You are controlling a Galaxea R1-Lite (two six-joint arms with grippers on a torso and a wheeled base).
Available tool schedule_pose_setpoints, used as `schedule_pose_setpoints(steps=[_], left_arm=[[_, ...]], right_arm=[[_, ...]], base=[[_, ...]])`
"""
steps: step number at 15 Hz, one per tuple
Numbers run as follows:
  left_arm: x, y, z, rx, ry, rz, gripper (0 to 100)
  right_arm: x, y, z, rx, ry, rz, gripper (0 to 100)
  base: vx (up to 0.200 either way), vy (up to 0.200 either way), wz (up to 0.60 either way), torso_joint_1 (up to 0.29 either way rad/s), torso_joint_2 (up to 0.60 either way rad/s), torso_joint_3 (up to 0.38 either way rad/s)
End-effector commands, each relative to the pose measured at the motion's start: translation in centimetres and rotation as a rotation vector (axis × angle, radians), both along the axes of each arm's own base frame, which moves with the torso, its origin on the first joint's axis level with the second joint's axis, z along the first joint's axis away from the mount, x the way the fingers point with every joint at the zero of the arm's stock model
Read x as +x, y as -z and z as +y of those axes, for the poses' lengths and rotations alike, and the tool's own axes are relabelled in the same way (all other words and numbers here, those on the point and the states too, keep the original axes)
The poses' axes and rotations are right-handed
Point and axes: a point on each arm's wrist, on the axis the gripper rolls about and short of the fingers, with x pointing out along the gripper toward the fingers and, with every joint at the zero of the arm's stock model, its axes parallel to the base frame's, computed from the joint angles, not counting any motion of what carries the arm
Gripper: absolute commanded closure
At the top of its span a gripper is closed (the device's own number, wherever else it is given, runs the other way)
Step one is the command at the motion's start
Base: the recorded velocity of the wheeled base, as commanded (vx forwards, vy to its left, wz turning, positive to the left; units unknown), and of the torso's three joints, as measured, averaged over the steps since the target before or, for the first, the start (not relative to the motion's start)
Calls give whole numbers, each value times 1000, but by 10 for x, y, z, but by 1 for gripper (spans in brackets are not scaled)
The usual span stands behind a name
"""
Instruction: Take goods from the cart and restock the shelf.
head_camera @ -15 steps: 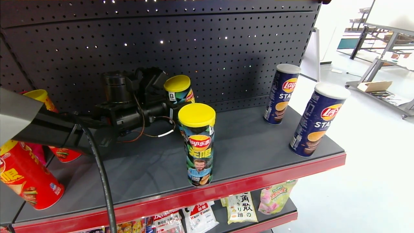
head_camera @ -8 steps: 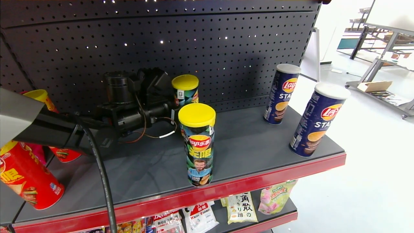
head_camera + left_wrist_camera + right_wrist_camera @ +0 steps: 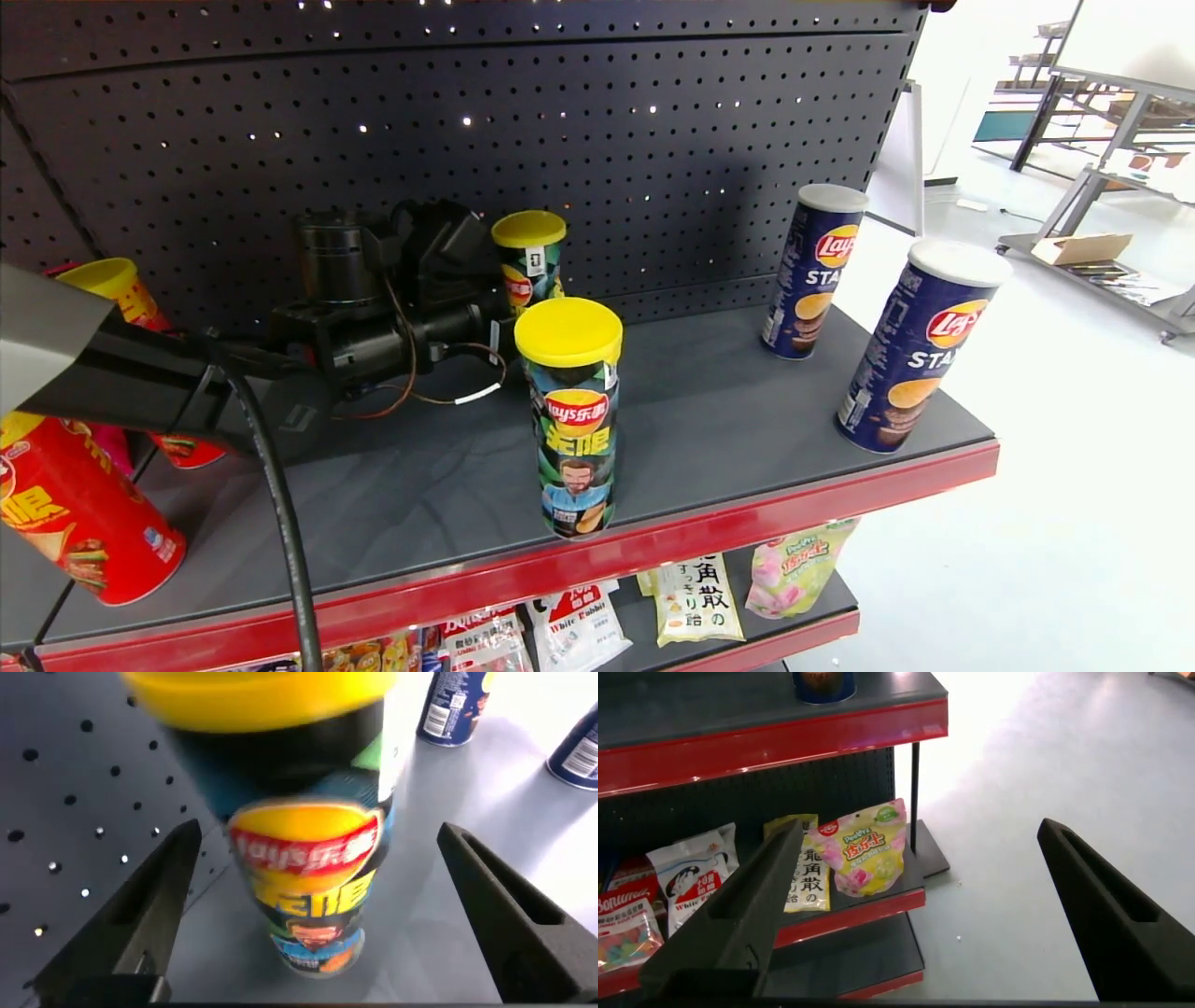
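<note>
Head view: the once-tilted rear can (image 3: 529, 254) is being stood upright on the shelf (image 3: 728, 411); the left gripper (image 3: 318, 849) is being opened, seemingly releasing it, placement nearly done.

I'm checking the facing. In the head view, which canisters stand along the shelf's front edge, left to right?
Red cardboard chip canister → green-and-black chip canister with yellow lid → dark blue chip canister with white lid.
</note>
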Motion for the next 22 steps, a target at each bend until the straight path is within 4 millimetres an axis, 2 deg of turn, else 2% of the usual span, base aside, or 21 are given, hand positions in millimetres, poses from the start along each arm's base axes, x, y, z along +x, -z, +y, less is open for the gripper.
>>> schedule_pose_setpoints(steps=[1, 4, 7, 11, 12, 13, 15, 17, 18, 19, 20, 21, 22], left_arm=[[-9, -5, 5, -2, -3, -5, 0], [-19, -6, 14, 1, -17, 7, 0], [-44, -9, 31, 5, -41, 25, 0], [-105, -14, 64, 23, -82, 107, 0], [-141, -15, 75, 27, -86, 129, 0], [-157, -17, 81, 25, -88, 132, 0], [-222, -29, 101, 23, -96, 124, 0], [-277, -33, 123, 9, -193, 77, 0], [-303, -28, 129, 7, -214, 67, 0], [-319, -24, 133, 6, -239, 61, 0], [-358, -9, 142, 15, -325, 53, 0], [-376, 1, 146, 22, -373, 57, 0], [-382, 5, 148, 22, -403, 60, 0]], right_arm=[[0, 0, 0, 1, 0, 1, 0], [0, 0, 0, 1, 0, 1, 0], [0, 0, 0, 1, 0, 1, 0], [0, 0, 0, 1, 0, 1, 0], [0, 0, 0, 1, 0, 1, 0], [0, 0, 0, 1, 0, 1, 0], [0, 0, 0, 1, 0, 2, 0], [0, 0, 0, 1, 0, 1, 0], [0, 0, 0, -1, 0, 1, 0], [0, 0, 0, 1, 0, 1, 0], [0, 0, 0, 1, 0, 1, 0], [0, 0, 0, 1, 0, 1, 0], [0, 0, 0, 1, 0, 1, 0]], base=[[0, 0, 0, 0, 0, 0], [0, 0, 0, 0, 0, 0], [0, 0, 0, 0, 0, 0], [0, 0, 0, 0, 0, 0], [0, 0, 0, 0, 0, 0], [0, 0, 0, 0, 0, 0], [0, 0, 0, 0, 0, 0], [0, 0, 0, 0, 0, 0], [0, 0, 0, 0, 0, 0], [0, 0, 0, 0, 0, 0], [0, 0, 0, 0, 0, 0], [0, 0, 0, 0, 0, 0], [0, 0, 0, 0, 0, 0]])
